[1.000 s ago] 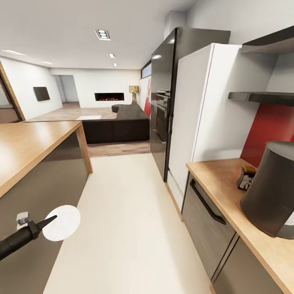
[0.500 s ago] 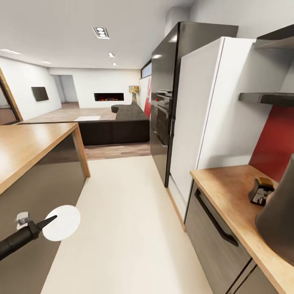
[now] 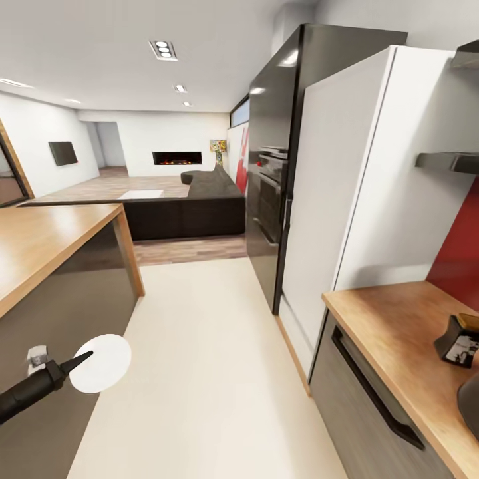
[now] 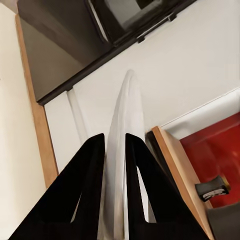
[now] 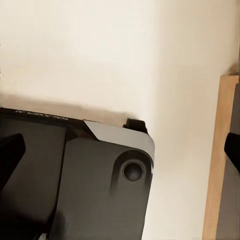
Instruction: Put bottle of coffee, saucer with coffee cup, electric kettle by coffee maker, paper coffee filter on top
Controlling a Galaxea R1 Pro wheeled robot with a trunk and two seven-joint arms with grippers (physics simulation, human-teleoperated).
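- The left claw (image 3: 70, 365) is pinched closed on the filter (image 3: 101, 362), a white paper disc held low over the floor (image 3: 199, 372); seen edge-on between its fingers (image 4: 92, 165).
- Right claw: only dark tips at the frame edges, spread wide, holding nothing.
- On the worktop (image 3: 392, 332) by the fridge (image 3: 352, 199) sits a small dark bottle (image 3: 459, 340), its label too blurred to read.
- Robot base (image 5: 75, 175) bears faint, unreadable lettering.

One white paper filter (image 3: 100, 362), one small dark bottle (image 3: 459, 340), two wooden worktops (image 3: 399, 319), one fridge (image 3: 359, 199).
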